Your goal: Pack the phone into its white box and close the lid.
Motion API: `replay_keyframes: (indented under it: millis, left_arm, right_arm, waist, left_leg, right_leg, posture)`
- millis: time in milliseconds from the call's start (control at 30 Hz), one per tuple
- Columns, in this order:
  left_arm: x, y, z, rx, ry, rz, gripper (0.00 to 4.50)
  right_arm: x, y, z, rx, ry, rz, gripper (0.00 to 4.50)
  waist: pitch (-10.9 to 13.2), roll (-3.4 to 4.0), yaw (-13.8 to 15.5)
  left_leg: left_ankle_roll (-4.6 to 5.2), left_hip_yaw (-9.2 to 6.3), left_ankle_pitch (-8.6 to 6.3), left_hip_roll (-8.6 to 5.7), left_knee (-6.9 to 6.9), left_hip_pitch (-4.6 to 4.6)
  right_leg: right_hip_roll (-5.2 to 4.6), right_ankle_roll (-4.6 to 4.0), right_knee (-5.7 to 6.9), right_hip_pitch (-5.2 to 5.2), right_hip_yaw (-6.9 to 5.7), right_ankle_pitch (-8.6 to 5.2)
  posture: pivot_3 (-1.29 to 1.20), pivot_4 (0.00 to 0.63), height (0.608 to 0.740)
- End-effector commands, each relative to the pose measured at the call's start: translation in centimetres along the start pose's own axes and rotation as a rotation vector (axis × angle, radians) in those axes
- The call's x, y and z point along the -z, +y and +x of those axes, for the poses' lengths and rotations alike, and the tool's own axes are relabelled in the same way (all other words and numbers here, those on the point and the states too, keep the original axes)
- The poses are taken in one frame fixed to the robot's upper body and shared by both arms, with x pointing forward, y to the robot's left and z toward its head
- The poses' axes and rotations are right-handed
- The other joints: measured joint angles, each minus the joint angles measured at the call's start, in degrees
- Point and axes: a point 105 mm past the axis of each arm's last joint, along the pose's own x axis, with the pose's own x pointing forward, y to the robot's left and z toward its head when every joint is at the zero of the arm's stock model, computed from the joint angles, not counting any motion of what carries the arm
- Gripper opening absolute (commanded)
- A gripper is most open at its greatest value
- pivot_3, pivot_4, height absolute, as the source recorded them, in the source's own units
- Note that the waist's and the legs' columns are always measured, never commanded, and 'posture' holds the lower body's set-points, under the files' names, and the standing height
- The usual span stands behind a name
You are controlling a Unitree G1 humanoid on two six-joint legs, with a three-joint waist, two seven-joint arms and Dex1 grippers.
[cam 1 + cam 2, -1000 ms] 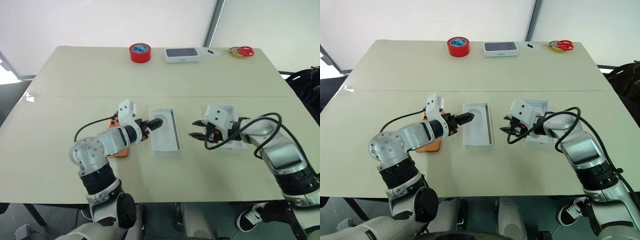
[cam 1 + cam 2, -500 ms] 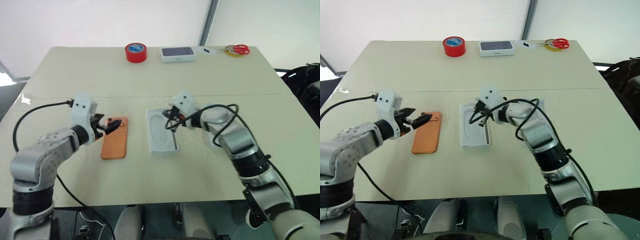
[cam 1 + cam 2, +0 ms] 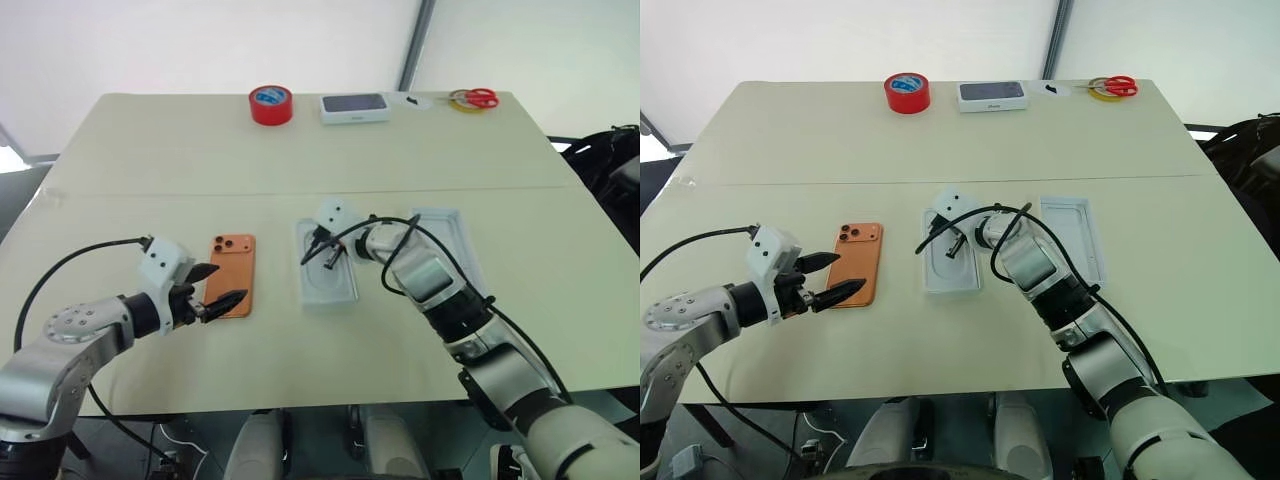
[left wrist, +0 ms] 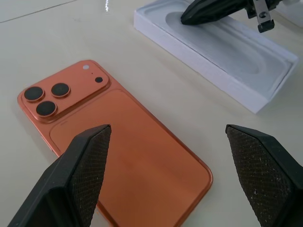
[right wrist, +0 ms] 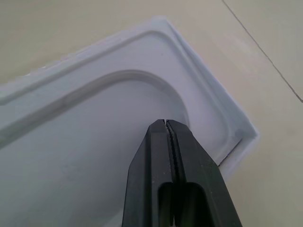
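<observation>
Orange, face down, the phone [image 4: 113, 156] lies just ahead of our left gripper [image 3: 212, 288], whose fingers stand wide apart, its long axis running away from us. The insert-topped white box [image 3: 326, 262] sits beside it, where our right gripper [image 3: 322, 258], fingers pressed together, rests over the insert's [image 5: 90, 142] oval recess.

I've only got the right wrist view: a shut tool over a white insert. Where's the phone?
Observer: The phone lies flat, lenses up, on the robot's left of the insert.
Operator: Is the left tool near it?
Observer: Yes, the left tool is open and points at the phone's near end.
Operator: Anything on the insert's other side?
Observer: A second white tray lies to its right, apart from it.
</observation>
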Motion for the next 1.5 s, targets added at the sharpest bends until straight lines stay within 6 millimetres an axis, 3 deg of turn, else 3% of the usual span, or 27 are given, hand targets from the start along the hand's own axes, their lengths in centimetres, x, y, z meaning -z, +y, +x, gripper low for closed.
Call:
replay_keyframes:
  millis: [33,300,433,467,633,767,967,1100,1500]
  left_arm:
    - [-1.3,0.0,-0.4,-0.013,-0.043,0.049,4.04]
    - [-1.3,0.0,-0.1,-0.016,-0.052,0.040,4.04]
    - [-1.2,1.2,-0.3,-0.074,-0.061,-0.046,4.04]
    - [-1.0,2.0,-0.4,-0.111,-0.058,-0.098,4.27]
    - [0.0,5.2,-1.3,-0.295,-0.044,-0.279,4.27]
    - [0.6,6.2,-1.2,-0.355,-0.013,-0.401,4.27]
    - [1.7,5.5,0.2,-0.334,0.060,-0.531,4.27]
    - [2.2,3.4,1.3,-0.238,0.141,-0.582,4.27]
    - [0.9,-0.6,4.5,-0.055,0.149,-0.648,4.27]
  right_arm:
    - [-0.8,-1.0,-0.6,0.044,-0.005,-0.062,0.03]
    - [-2.4,-0.7,-1.7,0.048,-0.081,-0.084,0.03]
    - [-4.1,-0.2,-2.6,0.005,-0.167,-0.033,0.03]
    - [-4.8,0.2,-2.9,-0.020,-0.197,-0.015,0.01]
    - [-6.4,3.4,-3.1,-0.144,-0.234,-0.013,0.01]
    - [-7.0,6.1,-2.1,-0.228,-0.214,-0.051,0.01]
    - [-7.2,8.7,-0.2,-0.290,-0.156,-0.114,0.01]
    - [-6.9,9.8,0.9,-0.315,-0.115,-0.168,0.01]
    - [-6.4,10.0,1.2,-0.316,-0.108,-0.204,0.01]
  waist:
    - [0.00,0.00,-0.02]
    - [0.01,0.01,-0.16]
    - [0.01,0.01,-0.14]
    - [0.01,0.01,-0.12]
    - [0.00,0.00,-0.16]
    - [0.00,-0.01,-0.13]
    - [-0.03,-0.05,-0.11]
    - [-0.03,-0.05,-0.09]
    - [-0.10,-0.05,0.08]
  left_leg:
    - [0.00,0.00,0.00,0.00,0.00,0.00]
    - [0.01,0.01,0.00,0.01,0.00,0.00]
    - [0.01,0.00,0.00,0.03,0.00,0.00]
    - [0.01,-0.01,0.00,0.03,0.00,0.00]
    - [0.01,-0.07,0.00,0.09,0.00,0.01]
    - [0.01,-0.08,0.00,0.09,0.00,0.01]
    - [-0.01,-0.09,0.01,0.08,0.00,0.03]
    - [-0.02,-0.10,0.01,0.06,0.00,0.04]
    - [-0.05,-0.15,0.02,-0.01,0.00,0.11]
  right_leg:
    - [0.00,0.00,0.00,0.01,0.00,0.00]
    - [0.05,0.04,0.00,-0.01,0.00,0.01]
    - [0.07,0.06,0.00,-0.01,0.00,0.02]
    - [0.07,0.11,0.01,-0.01,0.00,0.05]
    - [0.20,0.24,0.02,0.00,0.00,0.12]
    - [0.20,0.25,0.04,0.01,0.00,0.12]
    - [0.20,0.24,0.06,0.02,0.01,0.13]
    - [0.19,0.23,0.07,0.02,0.01,0.13]
    - [0.13,0.23,0.07,0.14,0.00,0.13]
  posture:
    - [0.00,0.150,0.732]
    - [0.00,0.150,0.732]
    - [0.00,0.150,0.732]
    - [0.00,0.150,0.732]
    - [0.00,0.150,0.732]
    - [0.00,0.150,0.732]
    - [0.00,0.150,0.732]
    - [0.00,0.150,0.732]
    - [0.00,0.150,0.732]
